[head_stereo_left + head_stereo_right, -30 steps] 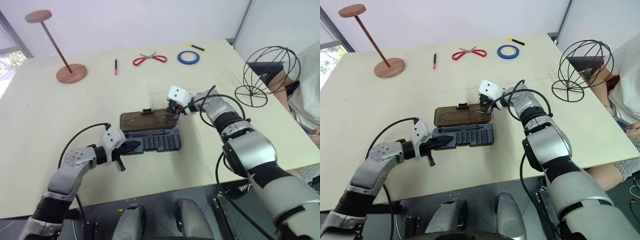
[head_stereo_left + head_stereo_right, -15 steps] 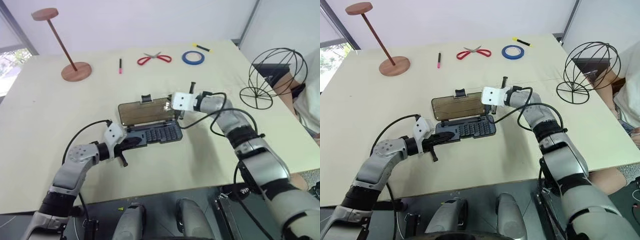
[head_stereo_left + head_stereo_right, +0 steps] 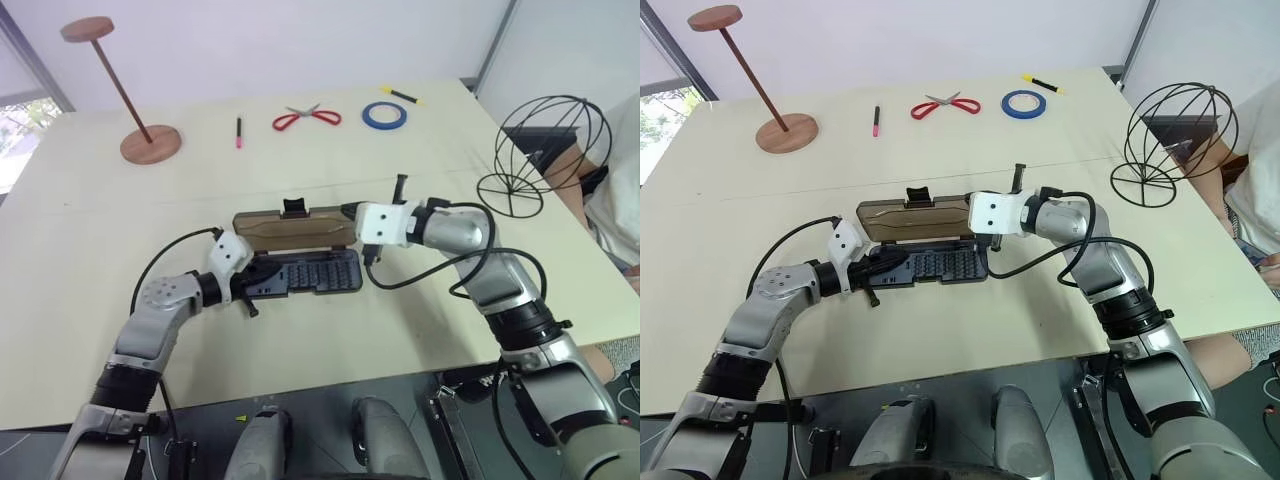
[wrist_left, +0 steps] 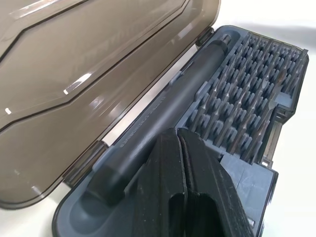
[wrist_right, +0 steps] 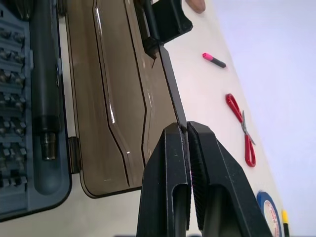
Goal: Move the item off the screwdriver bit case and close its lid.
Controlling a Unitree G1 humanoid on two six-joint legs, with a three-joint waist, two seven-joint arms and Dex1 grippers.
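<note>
The screwdriver bit case (image 3: 318, 272) lies open at the table's middle, its blue-grey tray holding rows of bits and a dark driver handle (image 4: 163, 118). The smoky-brown lid (image 3: 295, 228) stands tilted up on its hinge, black latch (image 5: 168, 19) on the free edge. My right gripper (image 5: 185, 127) is shut on that thin free edge near its right end. My left gripper (image 4: 177, 132) is shut, and its tips lie over the tray's left end. The item (image 3: 550, 145), a black wire globe, stands on the table at the far right, apart from the case.
Along the far side are a wooden stand (image 3: 140, 140), a pink pen (image 3: 239, 132), red scissors (image 3: 305, 118), a blue tape roll (image 3: 385, 115) and a yellow-black marker (image 3: 398, 95). A person (image 3: 612, 190) sits at the right edge behind the globe.
The lid lay flat on the table a second ago and now stands tilted up. My right gripper has drawn back and up with its edge. The left gripper stays at the tray's end.
</note>
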